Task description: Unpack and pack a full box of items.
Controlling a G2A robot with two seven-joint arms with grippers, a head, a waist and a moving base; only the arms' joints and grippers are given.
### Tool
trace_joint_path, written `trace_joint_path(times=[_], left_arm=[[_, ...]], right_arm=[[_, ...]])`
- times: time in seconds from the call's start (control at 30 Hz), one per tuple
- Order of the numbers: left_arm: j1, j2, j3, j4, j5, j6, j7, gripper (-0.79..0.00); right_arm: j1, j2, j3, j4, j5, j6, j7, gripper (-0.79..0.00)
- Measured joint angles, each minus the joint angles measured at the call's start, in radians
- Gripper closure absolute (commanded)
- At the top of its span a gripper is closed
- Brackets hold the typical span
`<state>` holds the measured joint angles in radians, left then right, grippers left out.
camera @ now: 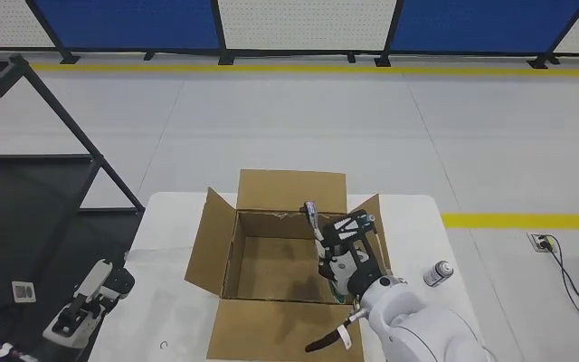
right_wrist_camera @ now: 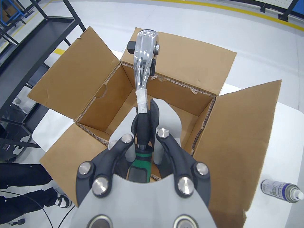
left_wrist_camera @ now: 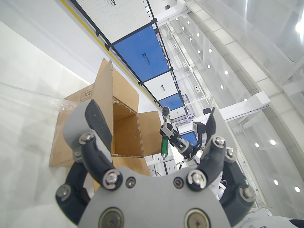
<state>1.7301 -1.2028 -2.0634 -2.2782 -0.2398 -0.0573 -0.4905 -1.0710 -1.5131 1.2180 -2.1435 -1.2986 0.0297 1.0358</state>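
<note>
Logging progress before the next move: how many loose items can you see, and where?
2. A ratchet is held by the right gripper over the open box; a spray can sits on the table beside the box. The box floor under the gripper is hidden.

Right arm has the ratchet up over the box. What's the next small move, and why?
Probably carry the ratchet sideways, out past the box toward the table beside the can. The right gripper is shut on it, above the box rim. The box floor looks bare and the can already lies outside, which suggests unpacking.
</note>
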Motion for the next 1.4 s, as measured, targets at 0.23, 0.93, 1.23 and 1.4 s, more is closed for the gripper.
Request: trace_joint_path(times=[0.23, 0.93, 1.23, 1.4], left_arm=[[0.000, 0.000, 0.000, 0.000, 0.000, 0.000, 0.000, -0.785], [0.000, 0.000, 0.000, 0.000, 0.000, 0.000, 0.000, -0.785], [0.000, 0.000, 0.000, 0.000, 0.000, 0.000, 0.000, -0.785], [0.000, 0.000, 0.000, 0.000, 0.000, 0.000, 0.000, -0.785]], right_arm=[[0.000, 0.000, 0.000, 0.000, 0.001, -0.001, -0.001, 0.000], [-0.212, 0.034, 0.438, -0.208, 0.168, 0.044, -0.066, 0.000], [-0.373, 0.055, 0.625, -0.206, 0.147, -0.010, -0.029, 0.000], [-0.456, 0.066, 0.628, -0.192, 0.098, -0.095, 0.001, 0.000]])
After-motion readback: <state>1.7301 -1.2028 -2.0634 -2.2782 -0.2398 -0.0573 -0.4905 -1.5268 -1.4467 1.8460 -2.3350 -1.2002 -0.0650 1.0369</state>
